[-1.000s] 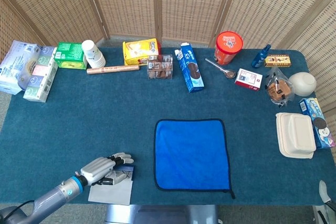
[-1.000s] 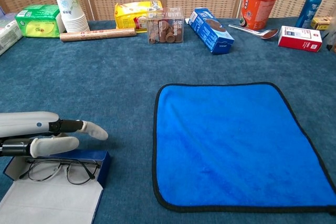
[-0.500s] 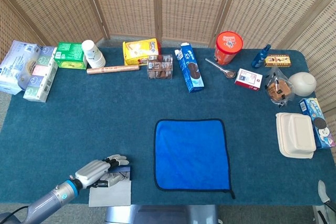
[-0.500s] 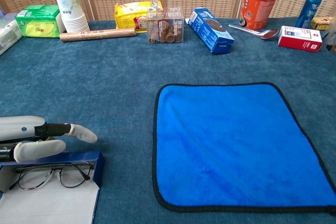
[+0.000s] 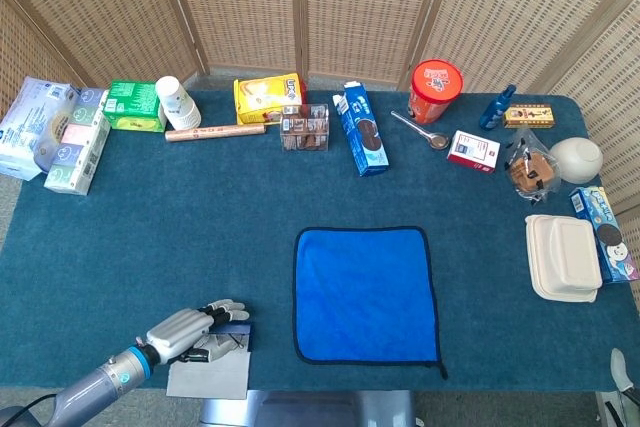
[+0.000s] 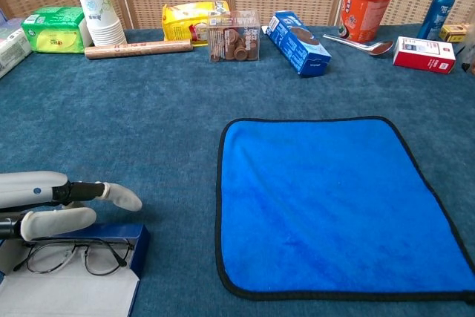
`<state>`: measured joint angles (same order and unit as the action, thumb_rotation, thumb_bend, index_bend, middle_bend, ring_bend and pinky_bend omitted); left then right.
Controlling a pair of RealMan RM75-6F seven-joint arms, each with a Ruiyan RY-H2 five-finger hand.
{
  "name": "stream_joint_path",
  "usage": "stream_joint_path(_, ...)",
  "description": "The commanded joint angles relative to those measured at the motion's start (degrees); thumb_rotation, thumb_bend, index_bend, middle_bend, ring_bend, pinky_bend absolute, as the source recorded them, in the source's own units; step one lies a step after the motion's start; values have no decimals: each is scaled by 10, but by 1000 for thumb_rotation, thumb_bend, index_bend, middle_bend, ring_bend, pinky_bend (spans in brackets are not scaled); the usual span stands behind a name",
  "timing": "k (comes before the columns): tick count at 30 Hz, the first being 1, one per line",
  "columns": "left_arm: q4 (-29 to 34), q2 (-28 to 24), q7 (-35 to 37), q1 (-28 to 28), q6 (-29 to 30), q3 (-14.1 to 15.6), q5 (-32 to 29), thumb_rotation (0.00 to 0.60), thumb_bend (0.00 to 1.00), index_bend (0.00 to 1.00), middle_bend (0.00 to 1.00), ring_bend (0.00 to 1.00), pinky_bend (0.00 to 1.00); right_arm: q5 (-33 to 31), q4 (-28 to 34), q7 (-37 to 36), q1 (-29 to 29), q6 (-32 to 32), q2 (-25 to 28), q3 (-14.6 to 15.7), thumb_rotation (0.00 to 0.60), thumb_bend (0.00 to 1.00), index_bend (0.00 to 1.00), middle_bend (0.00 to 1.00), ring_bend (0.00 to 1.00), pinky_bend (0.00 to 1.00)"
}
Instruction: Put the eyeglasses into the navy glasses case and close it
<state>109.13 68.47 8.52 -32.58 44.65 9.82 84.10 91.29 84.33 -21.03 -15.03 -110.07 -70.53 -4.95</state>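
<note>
The navy glasses case [image 6: 139, 237] lies open at the table's near left corner, its pale grey lid [image 5: 208, 375] flat toward me. Thin-framed eyeglasses [image 6: 70, 256] lie inside it. My left hand [image 6: 56, 206] reaches over the case from the left with its fingers stretched out and apart above the glasses; the head view shows the left hand [image 5: 185, 329] on the case's far side [image 5: 240, 331]. I see nothing pinched in it. Only a grey sliver of my right hand [image 5: 624, 367] shows at the bottom right corner.
A blue cloth [image 5: 365, 295] lies spread at the table's middle front. Boxes, a cup stack [image 5: 178, 102], a red tub [image 5: 436, 90] and a spoon line the far edge. A white clamshell box [image 5: 563, 257] and a bowl sit at the right.
My left hand drew back toward me and to the left, and the open case with the glasses shifted slightly with it.
</note>
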Motion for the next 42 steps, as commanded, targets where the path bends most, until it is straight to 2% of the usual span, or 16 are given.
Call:
stream_joint_path(1,2,-2,-3,2,2,1,1,47,361,112,67,0,210,-1,-2,-2,-1,0,-1,0,340,363,7,121,0,107)
stream_joint_path(9,3,-4,-7,9,13,2,1,47,361,109,66,0,208,1,-5,-4,1,2,-2,0,339,363,8,122,0,107)
stream_joint_path(14,-5,8,-41,31,56,-2,6,40,363,80,64,0,191,1,-5,-3,4,6,-2,0,335,364,8,122,0,106)
stream_joint_path(20,-23,45,-124,94,176,6,62,48,363,93,68,0,173,-3,-10,-7,6,13,-6,0,340,363,7,122,0,106)
stream_joint_path(23,-40,69,-149,130,247,12,109,66,364,158,86,0,162,-3,-12,-9,9,16,-8,0,340,363,7,122,0,107)
stream_joint_path(26,-66,86,-160,158,299,29,159,164,365,182,97,0,160,-1,-13,-8,14,20,-10,-3,341,364,7,122,0,107)
stream_joint_path(27,-75,89,-165,166,309,36,170,223,366,173,96,0,160,-1,-13,-6,16,21,-11,-4,341,364,7,122,0,107)
stream_joint_path(31,-96,89,-202,198,332,64,193,539,376,77,90,0,160,4,-10,1,28,32,-14,-7,334,361,2,122,0,107)
stream_joint_path(32,-98,89,-213,206,338,69,198,568,378,66,90,0,161,6,-9,6,32,35,-14,-8,333,359,1,122,0,107)
stream_joint_path(34,-102,88,-239,219,350,78,212,598,379,57,87,0,162,8,-4,14,38,38,-13,-11,340,356,0,122,0,107)
stream_joint_path(37,-123,97,-285,243,378,87,245,598,364,57,66,0,157,13,5,23,50,46,-10,-16,341,354,0,121,0,106)
stream_joint_path(42,-178,119,-306,278,419,95,279,600,285,75,30,0,129,29,13,35,70,62,-8,-16,339,353,0,122,0,106)
